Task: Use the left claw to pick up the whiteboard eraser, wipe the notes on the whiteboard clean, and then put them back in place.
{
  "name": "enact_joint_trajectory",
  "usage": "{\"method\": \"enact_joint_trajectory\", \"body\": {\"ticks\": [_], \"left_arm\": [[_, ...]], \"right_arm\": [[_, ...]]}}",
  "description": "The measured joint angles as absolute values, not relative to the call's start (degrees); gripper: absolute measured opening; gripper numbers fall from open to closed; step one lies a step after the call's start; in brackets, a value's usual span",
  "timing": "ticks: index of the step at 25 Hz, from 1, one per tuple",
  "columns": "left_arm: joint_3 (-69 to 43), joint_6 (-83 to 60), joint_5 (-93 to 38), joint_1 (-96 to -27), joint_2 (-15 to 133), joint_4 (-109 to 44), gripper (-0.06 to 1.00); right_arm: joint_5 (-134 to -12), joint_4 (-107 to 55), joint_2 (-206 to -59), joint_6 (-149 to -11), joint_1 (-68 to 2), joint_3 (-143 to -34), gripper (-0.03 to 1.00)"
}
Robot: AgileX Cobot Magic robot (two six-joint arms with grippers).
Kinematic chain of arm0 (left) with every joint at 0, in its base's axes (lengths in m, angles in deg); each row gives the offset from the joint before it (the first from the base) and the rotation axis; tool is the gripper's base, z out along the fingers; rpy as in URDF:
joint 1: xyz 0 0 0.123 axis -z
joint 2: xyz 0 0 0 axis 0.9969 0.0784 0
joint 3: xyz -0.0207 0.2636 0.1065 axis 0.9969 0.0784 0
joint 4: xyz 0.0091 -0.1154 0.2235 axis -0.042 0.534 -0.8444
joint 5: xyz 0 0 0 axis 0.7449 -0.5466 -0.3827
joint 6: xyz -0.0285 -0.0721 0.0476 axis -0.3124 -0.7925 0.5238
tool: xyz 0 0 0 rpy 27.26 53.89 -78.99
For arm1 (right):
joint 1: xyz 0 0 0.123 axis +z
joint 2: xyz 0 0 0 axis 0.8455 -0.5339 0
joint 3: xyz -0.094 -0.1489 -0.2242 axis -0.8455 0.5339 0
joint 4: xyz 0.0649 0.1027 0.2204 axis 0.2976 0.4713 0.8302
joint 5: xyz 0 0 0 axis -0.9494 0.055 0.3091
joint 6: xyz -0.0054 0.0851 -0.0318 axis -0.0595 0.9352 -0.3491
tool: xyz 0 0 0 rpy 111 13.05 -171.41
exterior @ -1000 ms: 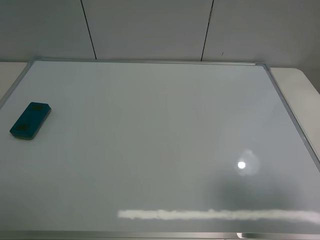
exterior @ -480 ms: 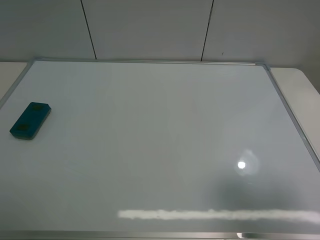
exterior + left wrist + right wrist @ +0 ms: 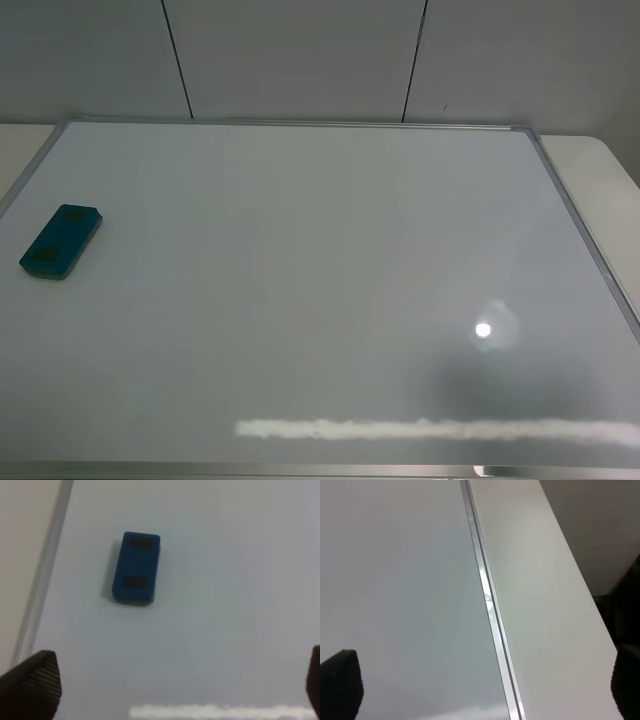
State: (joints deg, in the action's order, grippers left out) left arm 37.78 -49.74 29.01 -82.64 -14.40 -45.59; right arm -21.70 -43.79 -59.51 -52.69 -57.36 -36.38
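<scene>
large glossy white whiteboard (image 3: 320, 290) with a thin silver metal frame, flat on a pale counter (image 3: 600, 160), filling most of the high view. small teal-blue rectangular whiteboard eraser (image 3: 61, 241) with rounded corners and two dark square patches on top, lying flat on the board near its left edge, a little turned against the frame. no contact with any claw, nothing around it. board surface looking blank in all three views, only a bright round light spot and a long white reflection streak near the front edge; no marker strokes to find.

left claw (image 3: 175, 690) not in the high view, seen only from its wrist camera: two black textured fingertips (image 3: 32, 680) at the far corners of that picture, jaws spread wide, nothing between them. eraser (image 3: 136, 568) ahead of the claw and well apart from it, nearer to the line of the one fingertip beside the silver frame than to the other, long side pointing about away from the claw.

right claw (image 3: 485, 690) also with black fingertips set far apart and empty, above the board's right frame strip, with board on one side and bare counter on the other.
</scene>
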Motion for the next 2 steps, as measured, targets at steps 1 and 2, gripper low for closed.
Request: {"method": "enact_joint_trajectory", "body": {"ticks": [1,2], "left_arm": [[37.8,-49.7,29.0,-82.6,-14.4,-45.6,0.99],[37.8,-49.7,29.0,-82.6,-14.4,-45.6,0.99]], "right_arm": [[-21.7,-43.8,-59.5,-52.7,-57.4,-36.4,0.99],[-21.7,-43.8,-59.5,-52.7,-57.4,-36.4,0.99]]}}
